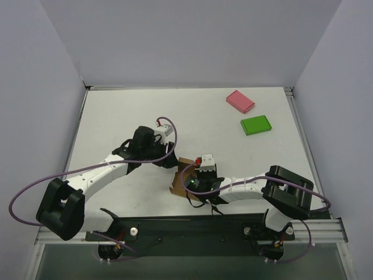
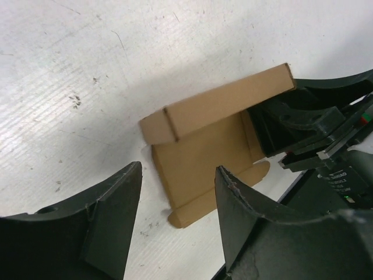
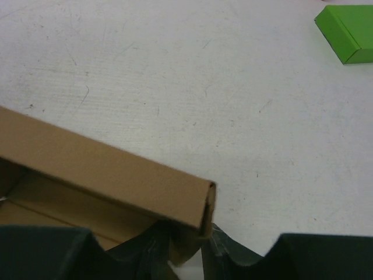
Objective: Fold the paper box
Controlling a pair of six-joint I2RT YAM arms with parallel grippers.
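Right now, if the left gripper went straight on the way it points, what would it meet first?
The paper box: its flat panel lies just ahead of the open left gripper. Depth is hard to judge, but nothing else stands between them.

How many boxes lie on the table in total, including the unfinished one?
3. The pink box is at the far right, and the green box is just nearer than it. The brown paper box, half folded, is at the near middle. Nothing suggests a hidden one.

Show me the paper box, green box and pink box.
paper box [image 2: 204,151], left wrist view, inner base panel
green box [image 1: 256,125], top external view, top face
pink box [image 1: 240,101], top external view, top face
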